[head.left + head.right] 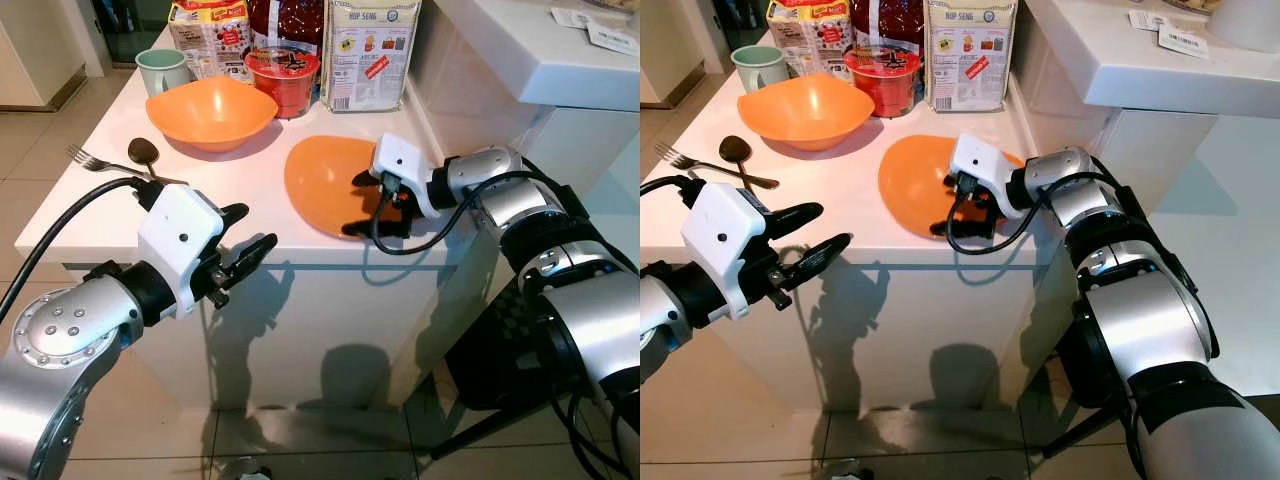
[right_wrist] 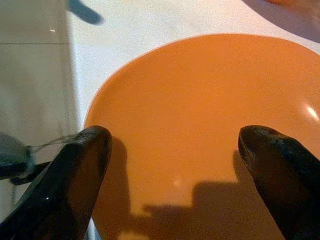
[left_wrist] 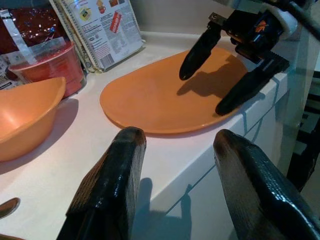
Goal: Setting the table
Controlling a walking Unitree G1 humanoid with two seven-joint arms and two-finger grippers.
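Left end effector (image 1: 245, 250) hangs off the bench's (image 1: 100, 215) near edge, fingers apart, holding nothing; probably waiting. Right end effector (image 1: 378, 205) is at the near right corner, fingers spread above the orange plate (image 1: 325, 185), whose rim sits at the near edge, likely for an edge grasp. Left wrist view shows the spread side-on. Farther in: fork (image 1: 88, 160), spoon (image 1: 142, 152), orange bowl (image 1: 210, 110), red cup (image 1: 282, 80), green mug (image 1: 162, 68), food packets (image 1: 372, 50) at the far edge.

Orange plate (image 1: 325, 180), orange bowl (image 1: 210, 110), white table (image 1: 90, 215), pale green mug (image 1: 160, 68).
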